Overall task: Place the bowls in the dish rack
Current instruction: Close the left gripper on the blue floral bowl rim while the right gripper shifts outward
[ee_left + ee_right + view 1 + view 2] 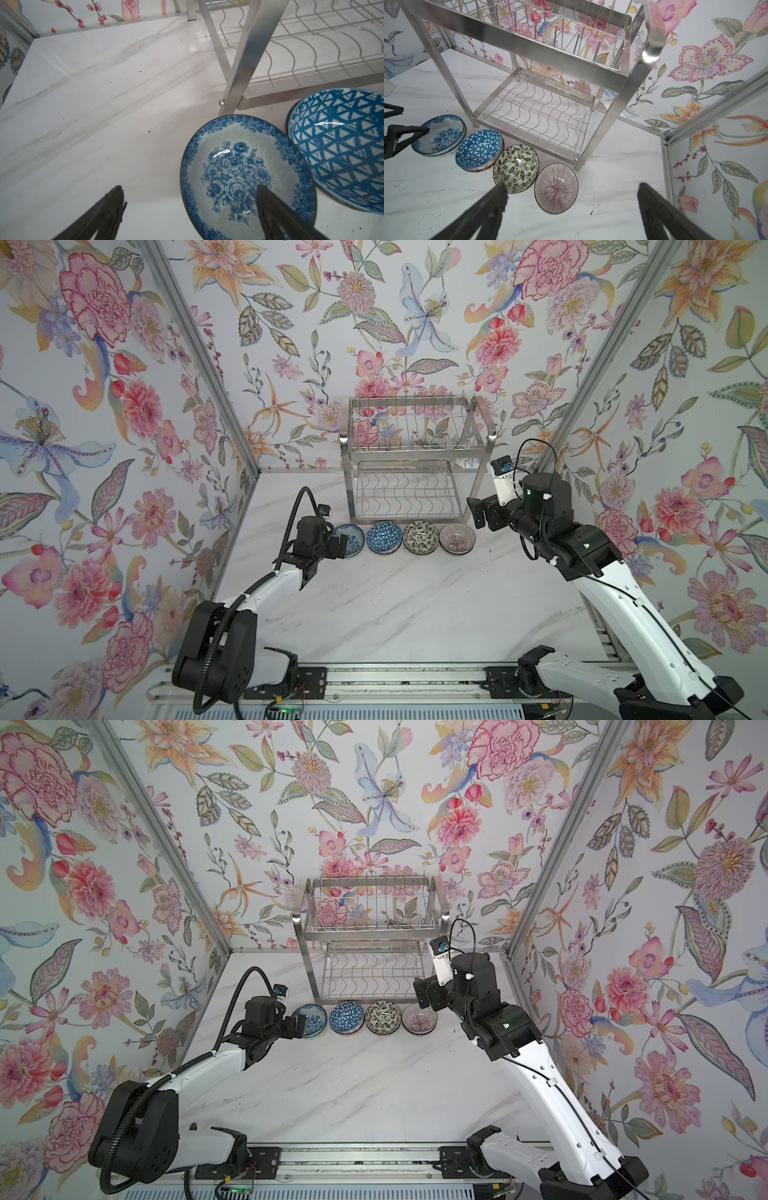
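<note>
Four bowls stand in a row on the table in front of the dish rack (pixel 415 452): blue floral (pixel 352 540), blue triangles (pixel 384 536), black-and-white floral (pixel 420 536), pink lines (pixel 457 538). Under the blue floral and triangle bowls a second rim shows in the right wrist view. Both rack shelves hold nothing. My left gripper (pixel 338 545) is open astride the blue floral bowl's (pixel 239 170) left rim, one finger (pixel 268 199) over its inside, the other over the table. My right gripper (pixel 478 512) hangs open above the table, right of the pink bowl (pixel 556 187), holding nothing.
The white marble table (pixel 415 614) is boxed in by flowered walls with aluminium corner posts (pixel 598 377). The rack's front legs (pixel 247 62) stand just behind the bowls. A metal rail (pixel 395 676) with both arm bases runs along the front edge.
</note>
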{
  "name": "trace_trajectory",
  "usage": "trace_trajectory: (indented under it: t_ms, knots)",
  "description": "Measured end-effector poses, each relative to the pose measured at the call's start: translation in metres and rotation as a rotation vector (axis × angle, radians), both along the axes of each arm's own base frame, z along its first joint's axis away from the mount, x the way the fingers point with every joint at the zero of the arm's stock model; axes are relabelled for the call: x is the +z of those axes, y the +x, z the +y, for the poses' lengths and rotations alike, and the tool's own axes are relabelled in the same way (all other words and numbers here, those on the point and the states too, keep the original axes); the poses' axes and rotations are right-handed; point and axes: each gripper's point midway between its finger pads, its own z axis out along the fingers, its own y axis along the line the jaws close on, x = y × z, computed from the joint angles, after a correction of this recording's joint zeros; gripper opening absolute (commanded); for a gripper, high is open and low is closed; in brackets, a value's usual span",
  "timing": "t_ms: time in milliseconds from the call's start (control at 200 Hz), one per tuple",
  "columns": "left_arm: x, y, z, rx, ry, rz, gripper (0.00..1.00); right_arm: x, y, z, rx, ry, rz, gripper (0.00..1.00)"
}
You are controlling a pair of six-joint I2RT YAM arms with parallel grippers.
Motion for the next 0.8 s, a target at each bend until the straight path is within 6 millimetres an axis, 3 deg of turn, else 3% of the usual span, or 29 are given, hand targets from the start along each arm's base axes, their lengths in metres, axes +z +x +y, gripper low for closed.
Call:
trace_trajectory:
  t_ms: [140, 305, 440, 636, 796]
  knots:
    - [0.0, 0.0, 0.001, 0.001, -0.006, 0.003, 0.99, -0.014, 0.001, 0.002, 0.011, -0.026, 0.05, 0.99]
    - [-0.002, 0.001, 0.003, 0.007, -0.027, 0.011, 0.99, -0.016, 0.003, -0.007, -0.003, -0.005, 0.065, 0.99]
    - [-0.019, 0.001, 0.005, 0.012, -0.035, 0.06, 0.99, -0.031, 0.006, -0.013, -0.019, 0.016, 0.1, 0.99]
    - [-0.038, -0.002, 0.0, -0.006, -0.047, 0.126, 0.8, -0.036, 0.004, -0.008, 0.002, 0.034, 0.119, 0.99]
    - [-0.036, 0.003, 0.0, -0.005, -0.057, 0.126, 0.65, -0.036, 0.004, -0.005, 0.013, 0.041, 0.118, 0.99]
